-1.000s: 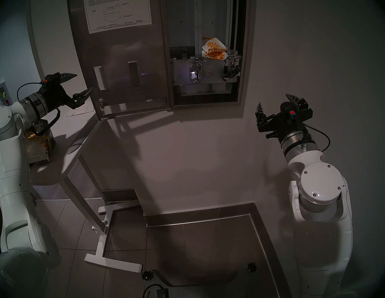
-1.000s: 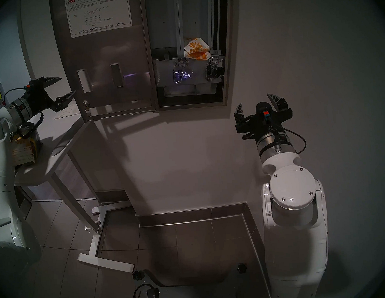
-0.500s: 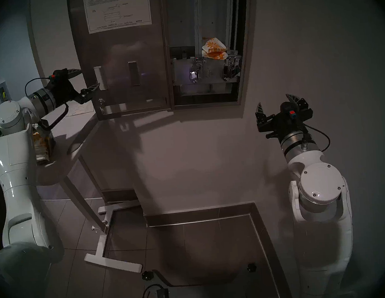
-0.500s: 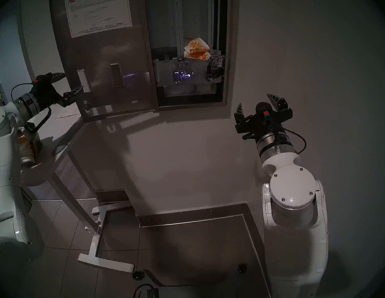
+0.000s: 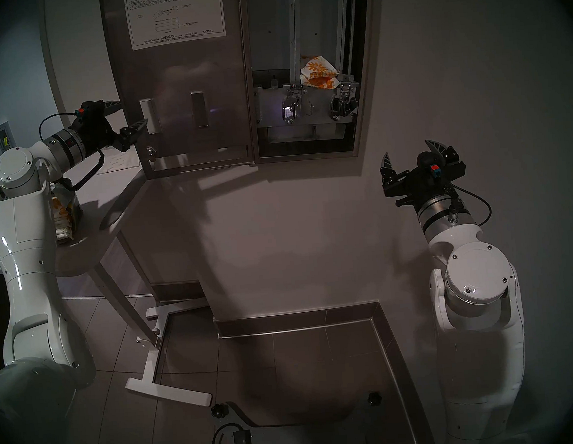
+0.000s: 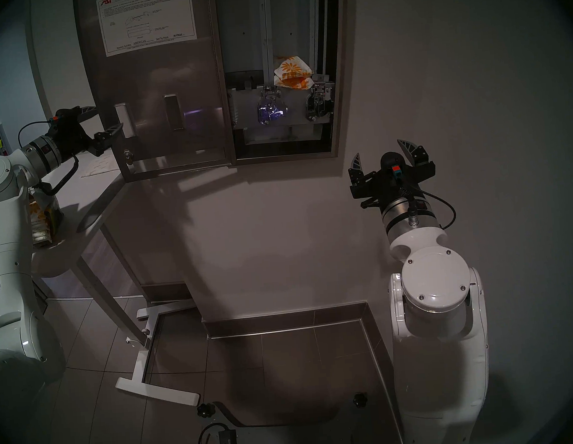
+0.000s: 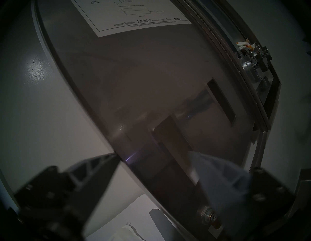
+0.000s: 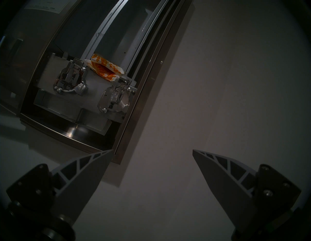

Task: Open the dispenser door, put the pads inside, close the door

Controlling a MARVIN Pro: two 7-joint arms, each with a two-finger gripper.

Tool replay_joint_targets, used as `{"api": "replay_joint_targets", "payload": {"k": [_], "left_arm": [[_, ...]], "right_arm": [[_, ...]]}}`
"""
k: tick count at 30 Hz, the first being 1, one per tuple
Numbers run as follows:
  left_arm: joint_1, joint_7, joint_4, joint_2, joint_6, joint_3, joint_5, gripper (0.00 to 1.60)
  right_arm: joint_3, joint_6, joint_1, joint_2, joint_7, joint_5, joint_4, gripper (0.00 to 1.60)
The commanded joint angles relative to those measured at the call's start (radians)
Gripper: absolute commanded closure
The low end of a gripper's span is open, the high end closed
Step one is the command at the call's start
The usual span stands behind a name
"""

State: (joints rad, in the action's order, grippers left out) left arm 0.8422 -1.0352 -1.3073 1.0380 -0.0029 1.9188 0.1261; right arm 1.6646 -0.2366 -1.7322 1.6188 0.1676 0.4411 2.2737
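Although the left arm hides most of it, a torn bag [image 5: 65, 213] of daisy-print packets stands at the bench's [image 5: 105, 196] near left edge, with a flat white sheet [image 5: 119, 161] toward its far edge. The left tool [image 5: 131, 114] is spread wide and empty, straddling the free edge of the door [image 5: 181, 74], which stands swung fully open; its top is cut off. Inside the dispenser [image 5: 358, 115], the pads [image 5: 319, 73] lie above the chrome levers [image 5: 291, 108]. The right tool [image 5: 409, 153] gapes empty below the dispenser's right corner.
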Motion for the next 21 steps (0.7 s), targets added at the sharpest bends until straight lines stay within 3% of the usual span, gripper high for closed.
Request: {"api": "replay_joint_targets", "payload": {"k": [1, 11, 13, 14, 15, 16, 21], "left_arm": [[-0.026, -0.001, -0.007, -0.001, -0.013, -0.002, -0.008, 0.87], [-0.017, 0.004, -0.007, 0.004, -0.019, -0.004, -0.012, 0.94], [-0.001, -0.009, -0.032, 0.014, -0.018, 0.001, -0.029, 1.17], [-0.001, -0.009, -0.032, 0.014, -0.018, 0.001, -0.029, 1.17], [0.017, -0.024, -0.063, 0.022, -0.017, 0.006, -0.044, 1.52], [0.026, -0.034, -0.08, 0.028, -0.017, 0.009, -0.053, 1.6], [0.056, -0.06, -0.135, 0.052, -0.008, 0.019, -0.079, 1.6]], "right_arm": [[0.001, 0.003, 0.005, -0.003, 0.0, 0.001, 0.013, 0.0], [0.001, 0.003, 0.005, -0.003, 0.0, 0.001, 0.013, 0.0], [0.001, 0.003, 0.005, -0.003, 0.0, 0.001, 0.013, 0.0], [0.001, 0.003, 0.005, -0.003, 0.0, 0.001, 0.013, 0.0], [0.001, 0.003, 0.005, -0.003, 0.0, 0.001, 0.012, 0.0], [0.001, 0.003, 0.005, -0.003, 0.0, 0.001, 0.012, 0.0], [0.001, 0.003, 0.006, -0.002, -0.001, 0.001, 0.012, 0.0]]}}
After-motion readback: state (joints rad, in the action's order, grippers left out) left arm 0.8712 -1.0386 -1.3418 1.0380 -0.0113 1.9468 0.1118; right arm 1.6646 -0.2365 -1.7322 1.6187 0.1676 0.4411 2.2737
